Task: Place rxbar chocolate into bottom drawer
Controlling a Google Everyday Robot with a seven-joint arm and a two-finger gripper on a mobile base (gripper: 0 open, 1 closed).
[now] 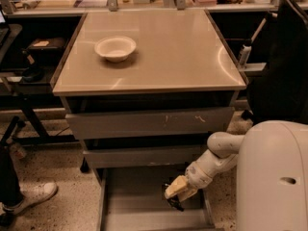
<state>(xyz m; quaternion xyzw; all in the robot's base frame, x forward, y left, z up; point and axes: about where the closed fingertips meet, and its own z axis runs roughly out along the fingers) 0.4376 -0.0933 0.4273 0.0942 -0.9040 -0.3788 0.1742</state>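
The bottom drawer point(130, 198) is pulled out below two grey-fronted drawers, its flat grey floor showing. My gripper point(174, 200) hangs low over the drawer's right side, just above the floor, on a white arm that reaches in from the right. A small dark thing, which looks like the rxbar chocolate point(173, 203), sits at the gripper's tip. It is held in the gripper.
A white bowl point(115, 48) stands on the tan tabletop point(183, 57) at the back left. My white body point(274, 177) fills the lower right. A person's shoe point(29, 196) stands on the floor at the left. Dark shelving flanks the cabinet.
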